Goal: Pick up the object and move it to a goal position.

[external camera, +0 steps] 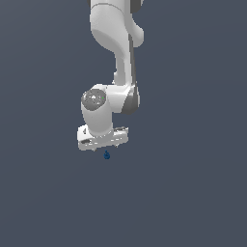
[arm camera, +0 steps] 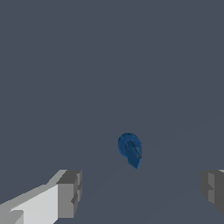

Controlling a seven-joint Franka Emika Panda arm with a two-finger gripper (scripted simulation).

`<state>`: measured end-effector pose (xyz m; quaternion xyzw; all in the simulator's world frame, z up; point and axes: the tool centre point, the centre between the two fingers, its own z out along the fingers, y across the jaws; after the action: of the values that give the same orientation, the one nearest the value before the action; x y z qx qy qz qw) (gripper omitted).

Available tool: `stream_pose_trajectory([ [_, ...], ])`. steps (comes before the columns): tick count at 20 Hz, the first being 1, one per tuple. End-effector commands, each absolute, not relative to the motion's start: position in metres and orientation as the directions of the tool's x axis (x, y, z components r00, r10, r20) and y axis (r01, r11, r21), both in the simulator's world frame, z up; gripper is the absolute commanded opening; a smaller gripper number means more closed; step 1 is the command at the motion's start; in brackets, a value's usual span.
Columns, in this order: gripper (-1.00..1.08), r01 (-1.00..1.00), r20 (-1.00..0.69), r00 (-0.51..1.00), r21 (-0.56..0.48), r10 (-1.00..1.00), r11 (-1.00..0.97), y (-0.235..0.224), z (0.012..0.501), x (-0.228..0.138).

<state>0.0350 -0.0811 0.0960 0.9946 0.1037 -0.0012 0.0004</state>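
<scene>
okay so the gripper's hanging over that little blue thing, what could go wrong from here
1. The dark blue object is far smaller than the gripper, so the open fingers could close past it or pinch only its edge.
2. In the wrist view it looks nearly centred between the fingers, but one finger may still nudge it away first.
3. It looks knobbly, so it might slip or twist when squeezed.

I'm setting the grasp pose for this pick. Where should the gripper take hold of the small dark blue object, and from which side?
Grip the dark blue object across its rounded, wider end, probably coming straight down from above. It is tiny, tapers to a point, and lies in line with the gap of the open gripper, apart from both fingers.
</scene>
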Motion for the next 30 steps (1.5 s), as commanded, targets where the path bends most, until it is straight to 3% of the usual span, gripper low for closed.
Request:
stream_pose_trajectory([
  [1,1.0,0.216,0.0,0.976,0.0,0.216,-0.976,-0.084,0.093,0.037],
  [21,1.0,0.217,0.0,0.976,0.0,0.217,-0.976,-0.084,0.042,0.037],
  [22,-1.0,0.217,0.0,0.976,0.0,0.217,-0.976,-0.084,0.042,0.037],
  [30,-1.0,0.217,0.0,0.976,0.0,0.217,-0.976,-0.084,0.042,0.037],
])
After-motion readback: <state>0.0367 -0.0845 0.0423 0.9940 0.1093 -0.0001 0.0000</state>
